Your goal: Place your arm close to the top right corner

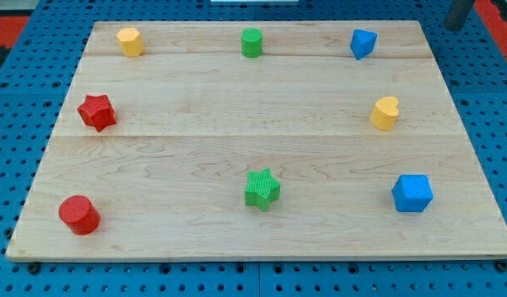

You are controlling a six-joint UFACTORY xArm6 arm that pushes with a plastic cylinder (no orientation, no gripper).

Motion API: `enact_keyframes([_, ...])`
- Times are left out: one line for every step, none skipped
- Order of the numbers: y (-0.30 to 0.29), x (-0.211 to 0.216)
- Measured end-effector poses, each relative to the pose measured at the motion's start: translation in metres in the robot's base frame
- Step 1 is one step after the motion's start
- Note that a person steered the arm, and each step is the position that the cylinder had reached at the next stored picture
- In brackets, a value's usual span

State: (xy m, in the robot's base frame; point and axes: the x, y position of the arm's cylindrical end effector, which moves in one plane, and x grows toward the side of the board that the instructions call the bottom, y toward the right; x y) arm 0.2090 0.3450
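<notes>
Tip of my rod hovers just beyond the board's top-right corner, right of the blue block.

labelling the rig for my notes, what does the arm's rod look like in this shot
Only a short stub of the rod shows: my tip is a dark grey, straight cylinder with a blunt end, at the view's top right, just off the wooden board. No cables or markings are visible.

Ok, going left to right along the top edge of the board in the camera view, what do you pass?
Yellow block → green cylinder → blue block → my tip, just past the board's top right corner.
</notes>
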Motion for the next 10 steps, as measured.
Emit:
enact_keyframes([0.0, 0.005])
enact_keyframes([0.0, 0.013])
enact_keyframes([0.0, 0.028])
enact_keyframes([0.0, 0.033])
enact_keyframes([-0.001, 0.033])
enact_keyframes([-0.002, 0.033])
enact_keyframes([-0.016, 0.036])
enact_keyframes([-0.046, 0.036])
enact_keyframes([-0.075, 0.039])
enact_keyframes([-0.1, 0.048])
